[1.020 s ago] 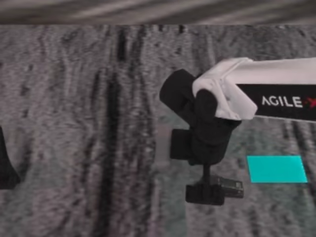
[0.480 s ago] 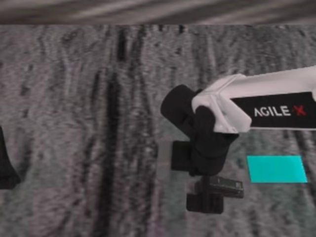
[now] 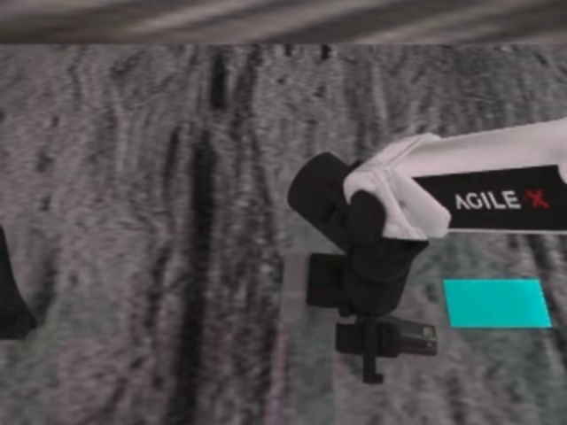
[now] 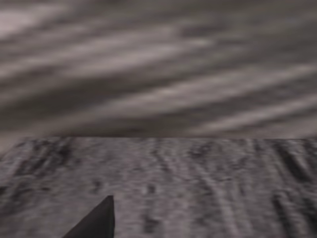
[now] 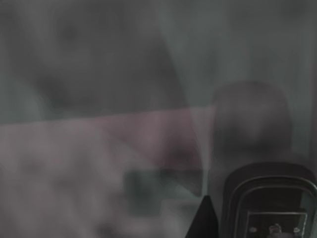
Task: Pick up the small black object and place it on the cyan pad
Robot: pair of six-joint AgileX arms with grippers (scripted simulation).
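The right gripper (image 3: pixel 372 341) sits directly over the left end of the black object (image 3: pixel 406 337), whose long axis runs toward the nearby pad (image 3: pixel 496 304); whether it grips, I cannot tell.

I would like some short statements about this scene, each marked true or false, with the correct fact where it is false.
1. The small black object already lies on the cyan pad. False: it is apart from the pad, nearer the table's left side than the pad is.
2. The right gripper is at the small black object. True.
3. The cyan pad lies toward the table's right side. True.
4. The left gripper is working beside the pad. False: it stays at the table's left edge, far from the pad.
5. Something rests on the cyan pad. False: its surface is bare.
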